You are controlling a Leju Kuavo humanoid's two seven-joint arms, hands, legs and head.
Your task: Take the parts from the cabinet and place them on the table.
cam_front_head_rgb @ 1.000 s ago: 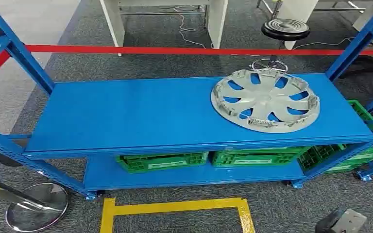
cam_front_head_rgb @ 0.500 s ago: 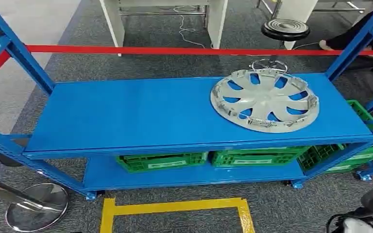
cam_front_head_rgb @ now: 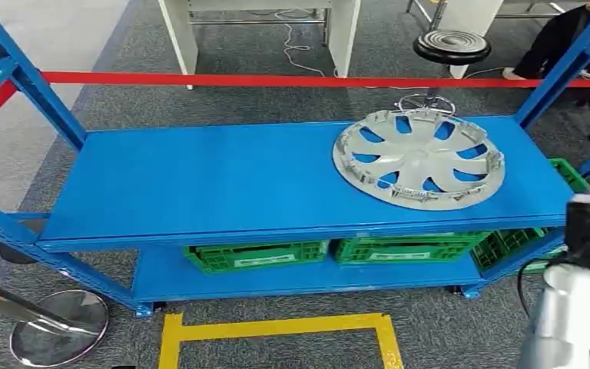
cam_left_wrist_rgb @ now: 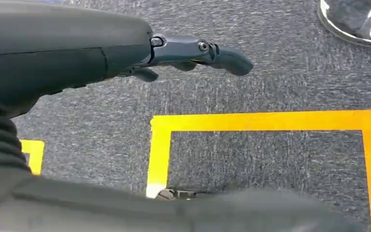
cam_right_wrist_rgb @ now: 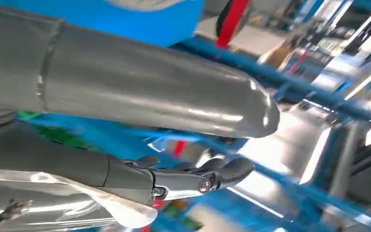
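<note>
Silver-grey hubcap [cam_front_head_rgb: 419,159] with spoke cut-outs is seen on a bright blue shelf [cam_front_head_rgb: 223,181]. Green crates [cam_front_head_rgb: 255,254] are stored below. Red barrier tape [cam_front_head_rgb: 276,79], yellow floor tape [cam_front_head_rgb: 276,328], grey speckled carpet [cam_front_head_rgb: 238,108]. Right arm [cam_front_head_rgb: 565,315] silver; left robot hand [cam_left_wrist_rgb: 125,53] dark grey.

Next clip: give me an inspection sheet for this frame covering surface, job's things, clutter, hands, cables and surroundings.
Surface: blue shelf, top level mostly bare.
Job's things: silver hubcap lying flat at the shelf's right end, untouched.
Clutter: green crates on the lower level.
Hands: left hand hanging over grey carpet, holding nothing; right hand beside the shelf frame, fingers apart, holding nothing; right arm raised at the shelf's right corner.
Cables: white cord on the floor behind the shelf.
Surroundings: red barrier tape, yellow floor marking, black stool, steel stanchion base, a person's leg at back right.
</note>
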